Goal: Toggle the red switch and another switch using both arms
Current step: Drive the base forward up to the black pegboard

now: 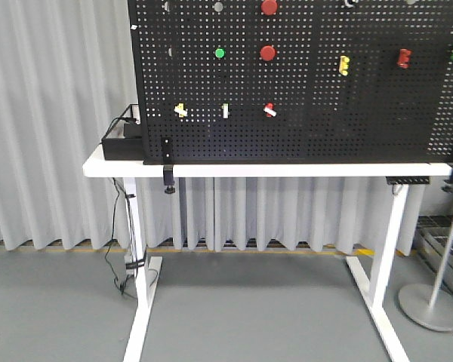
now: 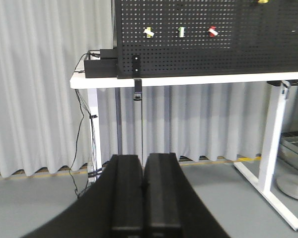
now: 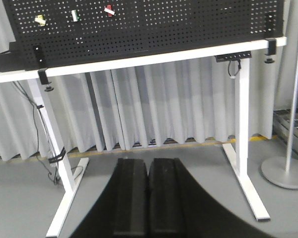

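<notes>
Standing in a low row on the black pegboard [image 1: 325, 113], 3 small toggles sit side by side. The yellow-based switch [image 1: 181, 110] is at the left, a green-based toggle [image 1: 225, 111] is in the middle, and the red switch [image 1: 269, 110] is at the right, its short white lever tilted. The pegboard rests upright on a white table [image 1: 287, 170], with a black box [image 1: 122, 143] just beside its left edge. Both wrist views look at the board from low down and far back. The left gripper [image 2: 143, 166] shows its 2 dark fingers pressed together with nothing between them. The right gripper [image 3: 148, 168] is likewise closed and empty. Both hang well apart from the board and its switches.
</notes>
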